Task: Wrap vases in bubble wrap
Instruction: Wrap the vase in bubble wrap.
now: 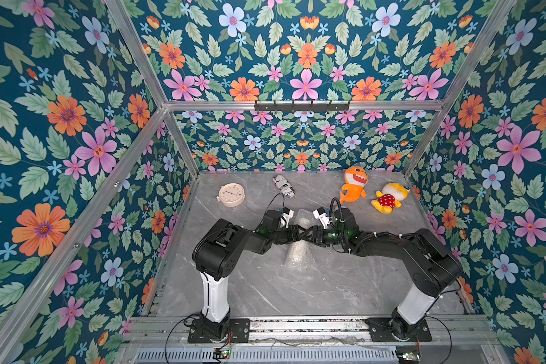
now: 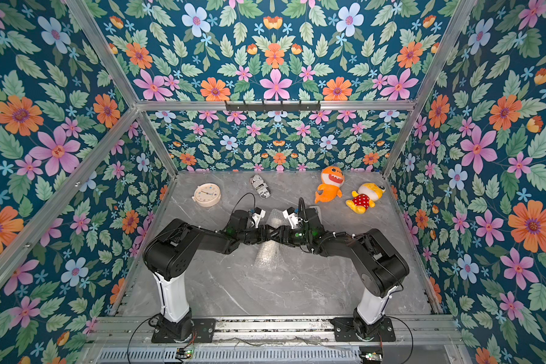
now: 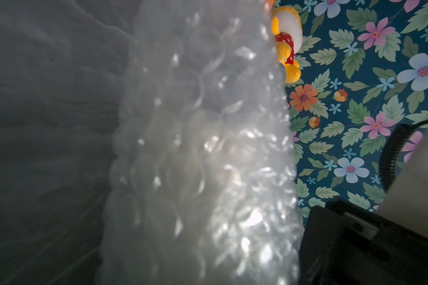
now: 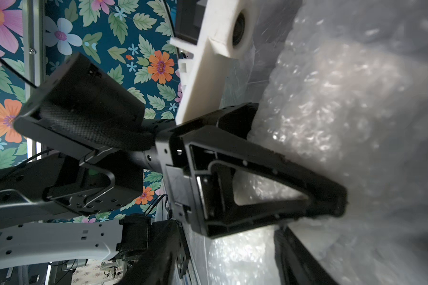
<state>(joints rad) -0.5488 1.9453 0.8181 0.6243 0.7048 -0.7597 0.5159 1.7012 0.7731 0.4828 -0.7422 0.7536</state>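
Marble surface [image 1: 265, 293]: your bubble wrap [image 1: 298, 253] looks nearly closed round the hidden vase, left fingers [image 4: 326, 192] pinching it, right fingers [image 4: 297, 254] unclear.

Wrap: one roll of clear, crinkly bubble wrap [image 1: 298, 253]; its layers cannot be counted.
Plush toys: two. One is an orange shark plush [image 1: 354, 184] with a toothy white mouth, and one is a yellow plush [image 1: 390, 198] in a red, white-dotted outfit.
Clocks: one round cream alarm clock [image 1: 231, 195] with a white face.
Printed bundles: one small black-and-white lettered bundle [image 1: 283, 186].
Robot arms: two, each black-jointed with a white lower link, the left arm [image 1: 224, 252] and the right arm [image 1: 429, 258].
Camera brackets: two white plastic brackets [image 1: 287, 217], one per wrist.
Hook rails: one black metal hook rail [image 1: 301, 106].
Loose things on the grey marble-look tabletop [image 1: 297, 293]: five.
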